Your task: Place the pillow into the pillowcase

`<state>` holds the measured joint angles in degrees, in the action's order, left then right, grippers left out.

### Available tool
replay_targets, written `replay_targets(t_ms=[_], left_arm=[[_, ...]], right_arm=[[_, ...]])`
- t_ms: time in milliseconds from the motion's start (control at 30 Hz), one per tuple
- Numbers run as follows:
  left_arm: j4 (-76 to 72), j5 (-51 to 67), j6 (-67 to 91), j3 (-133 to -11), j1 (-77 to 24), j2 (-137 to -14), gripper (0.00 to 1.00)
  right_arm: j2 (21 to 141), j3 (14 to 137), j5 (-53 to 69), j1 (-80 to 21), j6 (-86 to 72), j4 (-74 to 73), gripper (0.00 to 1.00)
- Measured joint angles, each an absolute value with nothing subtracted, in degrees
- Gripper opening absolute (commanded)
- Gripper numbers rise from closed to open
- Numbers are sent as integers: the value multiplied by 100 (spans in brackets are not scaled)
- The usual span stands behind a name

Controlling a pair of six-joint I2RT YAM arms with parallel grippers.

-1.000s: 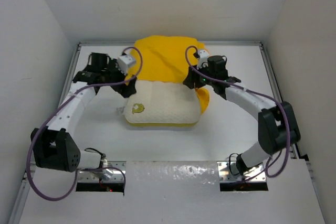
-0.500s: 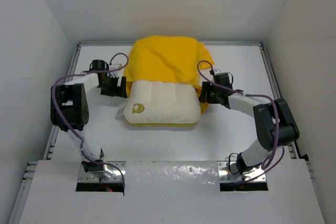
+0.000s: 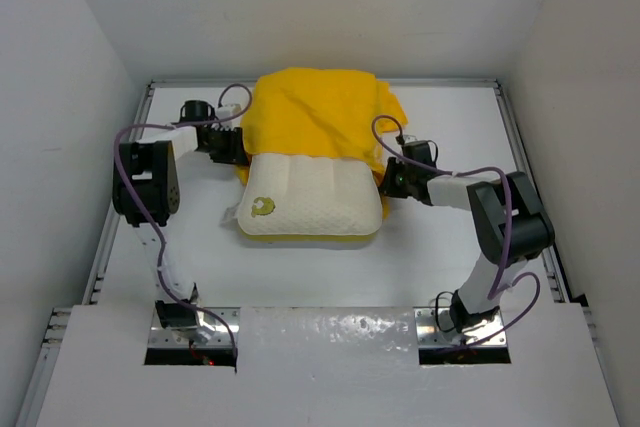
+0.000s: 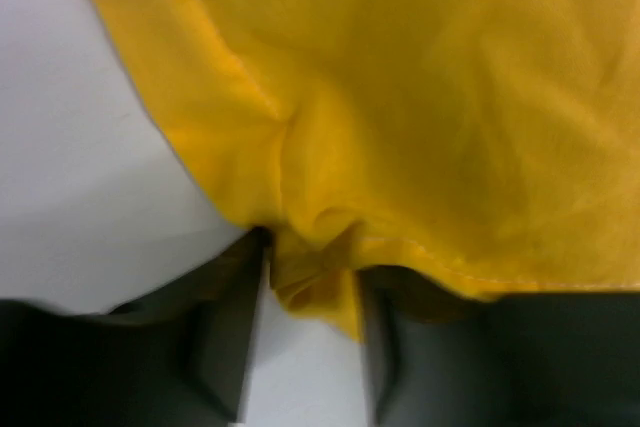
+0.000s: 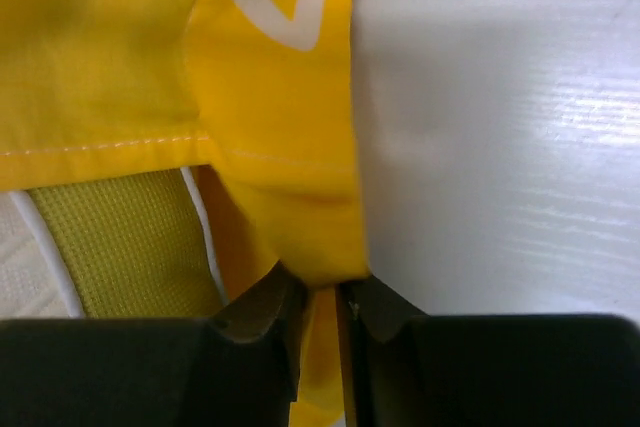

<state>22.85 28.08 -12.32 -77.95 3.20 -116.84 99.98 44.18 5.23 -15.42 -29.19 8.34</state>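
Though left gripper (image 4: 310,305) and right gripper (image 5: 318,299) clamp the pillowcase (image 3: 318,112) hem, your pillow (image 3: 310,205) is only half in. Its 6 o'clock half lies bare.

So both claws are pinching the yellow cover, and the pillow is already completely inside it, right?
Not completely. The left gripper and right gripper do pinch the yellow pillowcase, but the pillow is only partly inside; the top view shows its near half sticking out.

I count one pillow (image 3: 310,205), one pillowcase (image 3: 315,112) and one desk (image 3: 460,117). Two arms, the left arm (image 3: 145,182) and the right arm (image 3: 505,217), carry two tools: the left tool (image 3: 235,147), the right tool (image 3: 389,179).
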Motion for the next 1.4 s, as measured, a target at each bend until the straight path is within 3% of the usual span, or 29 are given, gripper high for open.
replay_targets(t_ms=[33, 67, 400, 533, 600, 733, 900, 967, 1100, 1167, 1267, 1400], left_arm=[[2276, 2928, -1249, -7841, 292, -11769, 11], [2255, 3096, -1267, -7885, 274, -11856, 1], [3221, 4340, -2255, -7863, 248, -11968, 0], [4499, 4525, -3317, -7644, 309, -11190, 0], [5164, 4550, -3693, -7806, 375, -10641, 0], [6598, 4934, -3824, -9692, 733, -10248, 0], [7146, 6023, -2405, -12925, 1481, -10672, 0], [6434, 6676, -1297, -13404, 1863, -10735, 0], [2169, 7819, 2738, -11489, 2458, -10071, 0], [843, 7942, 4012, -11209, 2512, -10097, 0], [617, 7920, 4416, -11439, 2512, -10178, 0], [360, 7944, 4696, -12254, 2508, -10219, 0]], right_arm=[[9994, 4348, 585, -1542, -2952, 917, 3], [9981, 4294, 633, -1542, -2963, 972, 0], [9072, 3507, 1664, -1621, -3046, 1140, 0], [7961, 3286, 2655, -2169, -3229, 856, 0], [7450, 3262, 3433, -2436, -3848, 1387, 0], [6869, 3765, 4630, -2265, -6042, 3435, 0], [7303, 6219, 4797, -1186, -8259, 4976, 0], [7714, 7269, 4703, -661, -9085, 5465, 0], [8903, 9008, 4523, -32, -10287, 6114, 0], [9275, 9094, 4475, 23, -10521, 6069, 0], [9262, 8453, 4331, -115, -10127, 5312, 0], [9102, 8799, 4112, -489, -8490, 3074, 0]])
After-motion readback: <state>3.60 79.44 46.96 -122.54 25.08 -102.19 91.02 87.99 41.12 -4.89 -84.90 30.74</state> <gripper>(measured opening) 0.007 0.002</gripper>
